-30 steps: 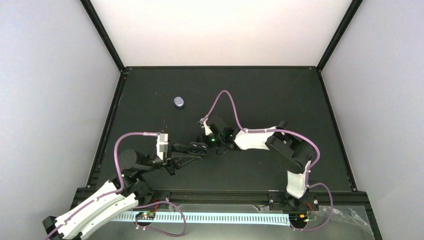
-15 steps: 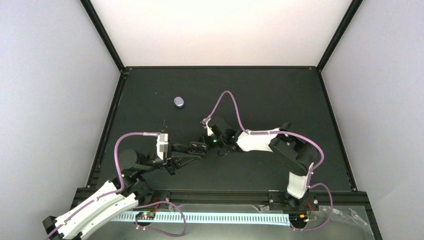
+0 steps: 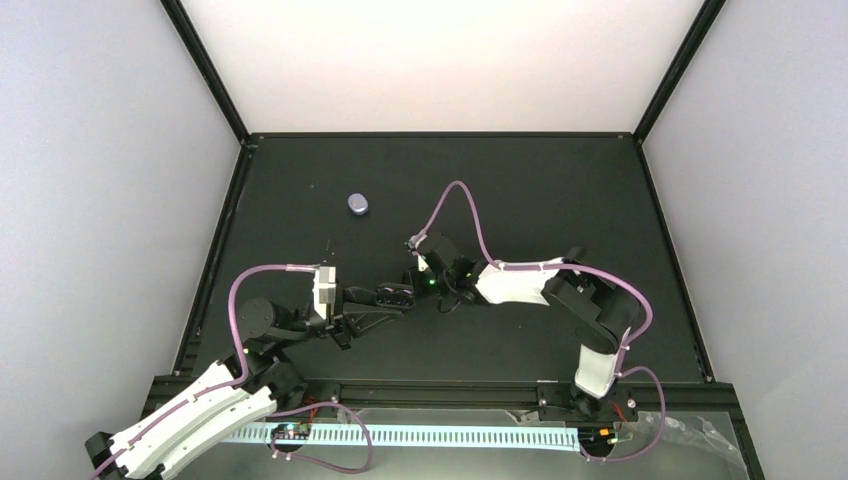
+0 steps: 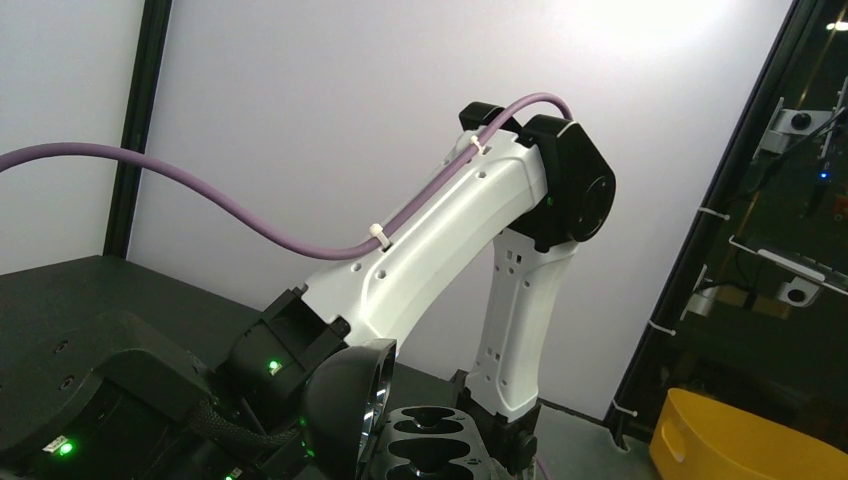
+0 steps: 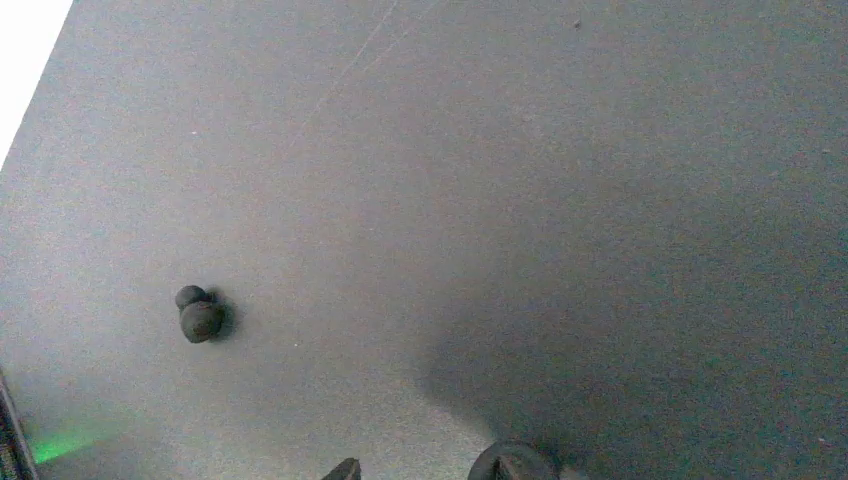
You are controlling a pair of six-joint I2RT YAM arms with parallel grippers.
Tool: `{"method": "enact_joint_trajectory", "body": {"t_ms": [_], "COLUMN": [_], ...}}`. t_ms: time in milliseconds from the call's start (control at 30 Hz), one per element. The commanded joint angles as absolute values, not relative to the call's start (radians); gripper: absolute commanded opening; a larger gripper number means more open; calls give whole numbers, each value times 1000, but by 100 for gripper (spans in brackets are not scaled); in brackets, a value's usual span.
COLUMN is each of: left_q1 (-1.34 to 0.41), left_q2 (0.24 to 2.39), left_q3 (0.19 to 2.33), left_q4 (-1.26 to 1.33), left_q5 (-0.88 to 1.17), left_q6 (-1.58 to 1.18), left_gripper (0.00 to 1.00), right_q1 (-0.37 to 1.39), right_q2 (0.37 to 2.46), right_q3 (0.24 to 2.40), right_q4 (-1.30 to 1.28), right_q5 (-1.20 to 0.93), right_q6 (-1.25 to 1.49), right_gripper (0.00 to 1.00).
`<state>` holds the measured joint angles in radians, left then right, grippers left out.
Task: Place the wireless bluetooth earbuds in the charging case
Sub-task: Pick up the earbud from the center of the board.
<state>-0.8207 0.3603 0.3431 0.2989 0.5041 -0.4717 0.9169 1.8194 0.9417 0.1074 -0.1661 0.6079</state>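
On the dark surface (image 3: 560,200), at about 11 o'clock from both arms in the top view, sits a little lavender object. It is well apart from them. Near the middle, the left pincer (image 3: 388,298) seems to be closed on a black piece (image 4: 430,450) with round wells. The right pincer (image 5: 428,468) is just beside it. Its two tips are apart and hold nothing. In the right wrist view a tiny black earbud (image 5: 200,316) lies on the surface at about 10 o'clock from those tips. It shows two round bumps, so it could be two earbuds touching. It is too small to tell.

Things could go wrong from here. The earbud is small and round, so it may roll or pop away if the tips pinch it off-centre. The tips are not over it yet, so closing now would catch nothing. The two pincers are close, and a careless move could bump them together and shake the black piece loose.
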Motion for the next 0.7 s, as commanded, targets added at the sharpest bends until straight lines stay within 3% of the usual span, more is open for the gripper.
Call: {"method": "enact_joint_trajectory", "body": {"t_ms": [0,533,667], "left_q1": [-829,-829,-828], "left_q2": [365,367,364], "left_q3": [348,346,342], "left_q4": [302,308,311], "left_q5": [499,502,502], "left_q6": [-461,-461,-463], "left_gripper": [2,2,2], "right_q1": [911,911,911], "right_q2": [1814,1781,1772], "right_q3": [918,918,910], "right_q4": [-6,-34,-18], "right_q5": [-78,-23,-30], "right_q6": [596,575,572], "right_gripper": [35,23,24]}}
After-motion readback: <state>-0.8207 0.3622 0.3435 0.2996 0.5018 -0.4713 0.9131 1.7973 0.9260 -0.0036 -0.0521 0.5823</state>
